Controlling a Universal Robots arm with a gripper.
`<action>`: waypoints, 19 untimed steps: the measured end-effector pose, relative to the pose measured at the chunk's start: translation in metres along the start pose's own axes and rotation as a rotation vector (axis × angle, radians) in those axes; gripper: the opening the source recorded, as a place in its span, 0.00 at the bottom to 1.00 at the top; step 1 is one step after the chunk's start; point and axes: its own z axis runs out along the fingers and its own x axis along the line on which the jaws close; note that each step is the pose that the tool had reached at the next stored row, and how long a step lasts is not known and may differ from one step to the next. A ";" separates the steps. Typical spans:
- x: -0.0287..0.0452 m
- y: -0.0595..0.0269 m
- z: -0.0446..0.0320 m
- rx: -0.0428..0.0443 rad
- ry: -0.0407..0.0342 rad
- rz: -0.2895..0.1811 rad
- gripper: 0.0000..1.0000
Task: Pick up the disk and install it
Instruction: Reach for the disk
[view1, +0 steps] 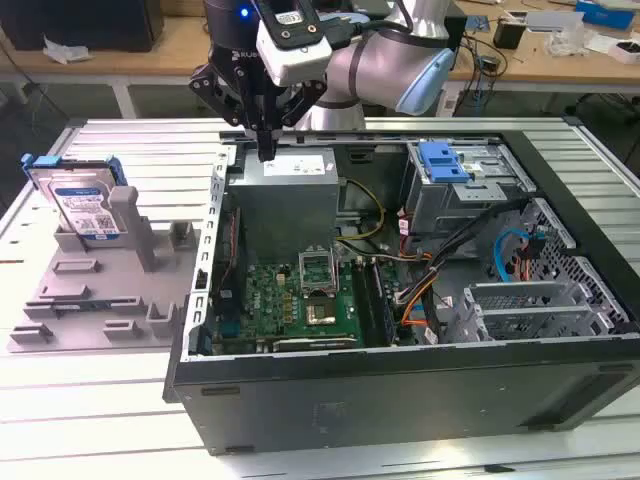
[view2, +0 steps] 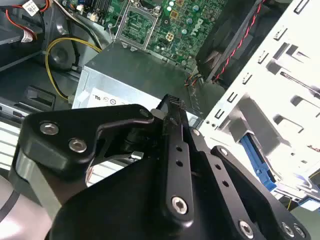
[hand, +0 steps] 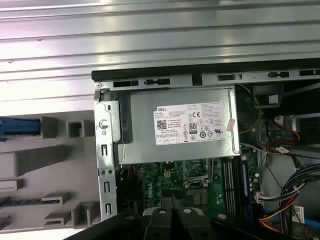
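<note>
Over at the exterior view's left, the flat silver hard disk (view1: 86, 208) in its blue plastic frame stands on edge in the grey plastic tray (view1: 90, 300) on the slatted metal desk (view1: 140, 140). Rightward, the black fingers (view1: 266, 148) hang clenched and empty — well apart from the disk — just above the silver power-supply box (view1: 290, 195) inside the open black computer case (view1: 400, 400).

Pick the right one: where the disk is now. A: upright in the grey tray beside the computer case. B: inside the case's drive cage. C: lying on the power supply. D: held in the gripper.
A: the disk stands upright in the grey tray, on the exterior view's left of the computer case, apart from the gripper over the power supply.
</note>
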 end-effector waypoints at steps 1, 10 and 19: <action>0.0000 0.0000 0.0000 0.0000 0.0000 0.000 0.11; 0.0000 0.0000 0.0000 0.0000 0.0000 0.000 0.11; 0.0157 0.0031 0.0000 0.0000 -0.0001 0.001 0.11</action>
